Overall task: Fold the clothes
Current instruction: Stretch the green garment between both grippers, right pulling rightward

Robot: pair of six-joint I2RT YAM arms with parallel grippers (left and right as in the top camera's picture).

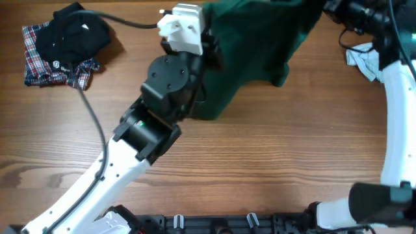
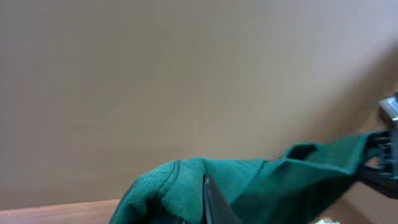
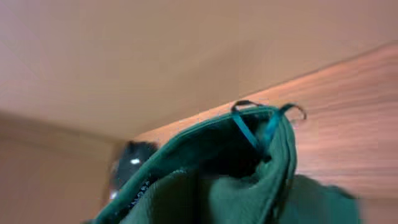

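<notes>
Holding dark green fabric garment (image 1: 260, 39) stretched above far side of wooden table (image 1: 260, 162); your left gripper (image 1: 209, 51) and right gripper (image 2: 380, 158) each clamped on one end of it.

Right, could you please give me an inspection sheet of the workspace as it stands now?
Surface: wooden table, wood grain showing.
Job's things: green garment lifted at the far side, stretched between both claws; black garment heaped on a plaid shirt at far left.
Clutter: pale cloth lying by the right arm.
Grippers: left claw shut on bunched green cloth; right claw grips the other end.
Cables: black cable trails over the table beside the left arm.
Surroundings: plain beige wall; nothing else seen.
</notes>
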